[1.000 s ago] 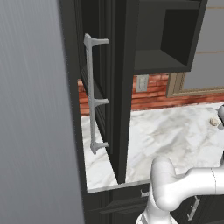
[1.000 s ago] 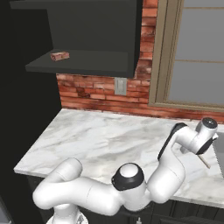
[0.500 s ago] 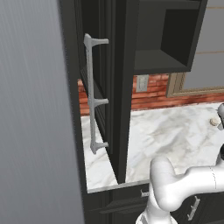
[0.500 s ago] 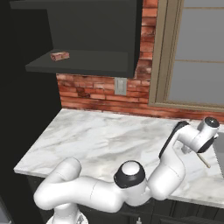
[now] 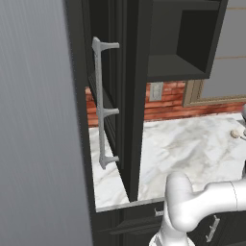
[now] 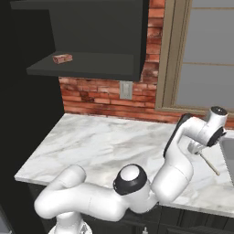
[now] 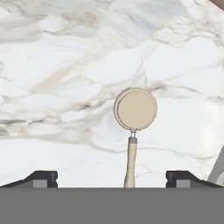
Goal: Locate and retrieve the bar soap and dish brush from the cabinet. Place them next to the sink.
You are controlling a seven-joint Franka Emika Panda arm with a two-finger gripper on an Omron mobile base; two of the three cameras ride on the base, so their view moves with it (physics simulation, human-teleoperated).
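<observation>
1. The dish brush (image 7: 134,114) is seen lying flat on the marble bench (image 6: 105,146), near the sink edge; it is judged light and stiff, best gripped across its thin wooden handle.
2. The claw (image 7: 111,177) is spread wide above it, holding nothing.
3. One bar soap (image 6: 62,58), likely slippery, is left on the cabinet (image 6: 91,41) shelf.
4. Counted: one brush, one soap.

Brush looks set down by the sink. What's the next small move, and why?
Probably lift the gripper straight up and away. Its fingers stand wide apart, and the dish brush lies free on the marble counter between them, so it is released. The bar soap sits on the cabinet shelf, waiting to be fetched.
</observation>
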